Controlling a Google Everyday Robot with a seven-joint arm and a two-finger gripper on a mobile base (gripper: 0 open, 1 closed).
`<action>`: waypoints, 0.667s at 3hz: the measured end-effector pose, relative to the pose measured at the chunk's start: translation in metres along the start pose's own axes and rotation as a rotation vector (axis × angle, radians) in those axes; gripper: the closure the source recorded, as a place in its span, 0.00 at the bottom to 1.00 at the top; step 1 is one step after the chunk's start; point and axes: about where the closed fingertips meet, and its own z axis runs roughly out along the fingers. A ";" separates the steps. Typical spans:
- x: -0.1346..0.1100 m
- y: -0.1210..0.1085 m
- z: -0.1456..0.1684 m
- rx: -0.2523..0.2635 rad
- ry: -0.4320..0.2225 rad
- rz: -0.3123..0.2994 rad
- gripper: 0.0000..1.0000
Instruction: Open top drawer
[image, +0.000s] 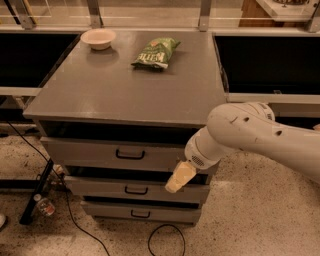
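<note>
Top drawer (90, 152) looks nearly shut; we see handle (130, 154) ungrasped. Gripper (181, 177) low right of handle, state we cannot tell. Grasp, pull remain.

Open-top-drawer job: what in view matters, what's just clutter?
Job:
top drawer
its black handle
hand, low in front of the drawers, right of that handle

Clutter:
bowl and chip bag on the cabinet top
middle drawer
bottom drawer
bottle on the floor

Grey cabinet top (125, 95): pale bowl (98, 38) rear left, green snack bag (156, 52) rear centre; gripper (180, 178) below the front edge.
</note>
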 end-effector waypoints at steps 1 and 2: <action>-0.005 -0.003 0.007 -0.004 -0.005 0.011 0.00; -0.010 -0.005 0.015 -0.015 -0.011 0.019 0.00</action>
